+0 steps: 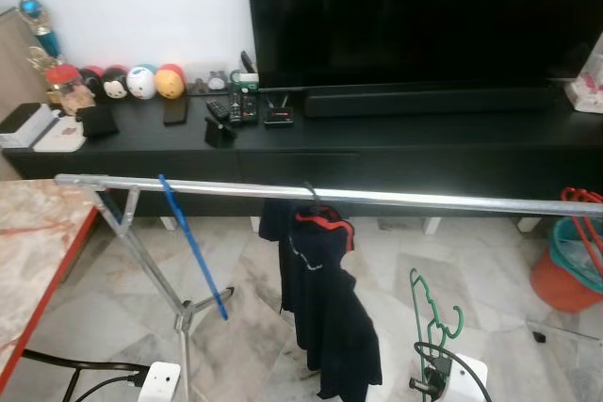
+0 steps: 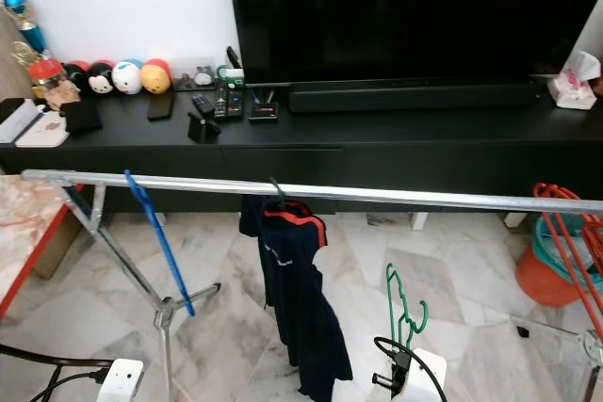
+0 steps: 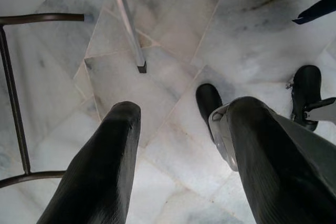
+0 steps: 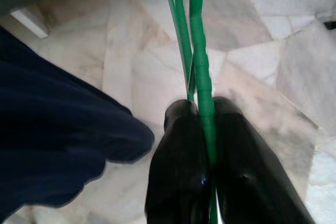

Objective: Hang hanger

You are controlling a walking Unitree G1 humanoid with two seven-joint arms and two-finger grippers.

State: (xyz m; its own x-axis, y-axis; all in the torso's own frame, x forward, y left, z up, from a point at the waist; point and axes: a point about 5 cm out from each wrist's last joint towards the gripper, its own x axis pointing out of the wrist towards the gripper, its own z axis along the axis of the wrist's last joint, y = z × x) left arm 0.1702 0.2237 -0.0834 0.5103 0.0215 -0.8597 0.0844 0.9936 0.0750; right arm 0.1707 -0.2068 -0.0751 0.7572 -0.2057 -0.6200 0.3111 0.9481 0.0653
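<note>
right pincer (image 4: pixel 202 116) pinches green hanger (image 1: pixel 431 313) below the rail (image 1: pixel 424 199); left pincer (image 3: pixel 176 129) apparently gapes empty.

Home living room: television (image 1: pixel 424 16), marble floor (image 1: pixel 245 298), clothes rail (image 1: pixel 396 198).

A thin green hanger (image 1: pixel 431 313) stands upright, one shoulder end topmost and its hook lower down, curling toward the right, low and well below the long silver rail (image 1: pixel 396 197). Its lower wires are pinched between the closed fingers of the right gripper (image 4: pixel 202 116). The rail runs level across the room, with a dark shirt (image 1: pixel 320 298) hanging near its middle.
</note>
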